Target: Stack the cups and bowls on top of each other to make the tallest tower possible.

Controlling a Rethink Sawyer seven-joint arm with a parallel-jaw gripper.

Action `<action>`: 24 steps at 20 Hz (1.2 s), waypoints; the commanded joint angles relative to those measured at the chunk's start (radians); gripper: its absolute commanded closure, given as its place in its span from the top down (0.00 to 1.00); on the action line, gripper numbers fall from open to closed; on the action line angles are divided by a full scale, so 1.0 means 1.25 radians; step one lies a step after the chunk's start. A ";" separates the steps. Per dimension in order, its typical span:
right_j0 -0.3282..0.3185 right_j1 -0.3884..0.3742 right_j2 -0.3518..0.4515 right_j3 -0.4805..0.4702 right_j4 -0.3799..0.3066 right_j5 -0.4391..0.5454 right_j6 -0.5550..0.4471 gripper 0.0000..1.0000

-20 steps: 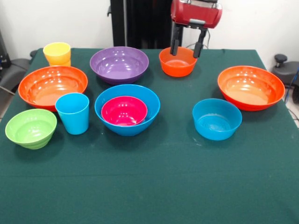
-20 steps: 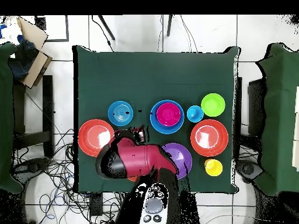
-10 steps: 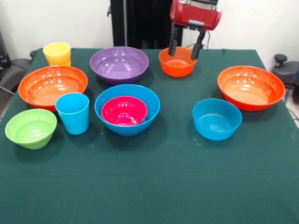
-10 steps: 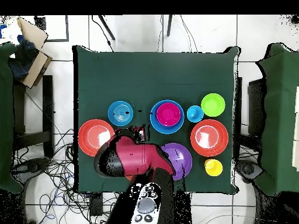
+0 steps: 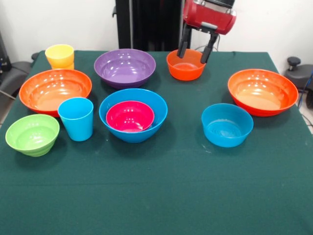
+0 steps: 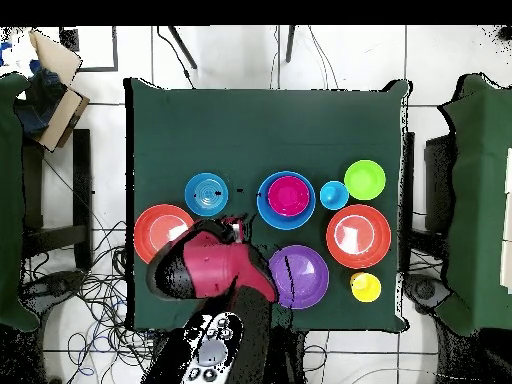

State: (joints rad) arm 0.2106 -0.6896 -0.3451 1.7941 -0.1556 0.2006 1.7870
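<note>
No readable text, labels, brands or numbers anywhere. Bowls, cups, green tablecloth (image 5: 161, 196): plain surfaces, no markings. Red arm housing (image 5: 209, 14): no legible lettering. Cardboard box (image 6: 55, 75) beside table in overhead view: print, if any, too small to read.

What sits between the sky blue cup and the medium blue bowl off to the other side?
In the front view, the large blue plastic bowl with the small magenta bowl nested inside lies between the sky blue tumbler and the medium blue bowl.
</note>
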 commanded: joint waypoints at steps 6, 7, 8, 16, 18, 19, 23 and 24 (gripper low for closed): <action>0.140 0.086 -0.090 -0.140 0.064 0.207 0.191 1.00; 0.143 0.088 -0.088 -0.140 0.068 0.206 0.198 1.00; 0.141 0.087 -0.085 -0.139 0.071 0.203 0.199 1.00; 0.086 0.062 -0.019 -0.141 0.076 0.261 0.145 1.00; 0.113 0.051 -0.043 -0.157 0.076 0.324 0.150 1.00; 0.118 0.035 -0.045 -0.154 0.075 0.334 0.148 1.00; 0.058 -0.022 0.031 -0.111 0.092 0.325 0.093 1.00; 0.049 -0.028 0.046 -0.108 0.099 0.329 0.088 1.00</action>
State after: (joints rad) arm 0.3398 -0.6569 -0.4573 1.6786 -0.0711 0.4932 1.8862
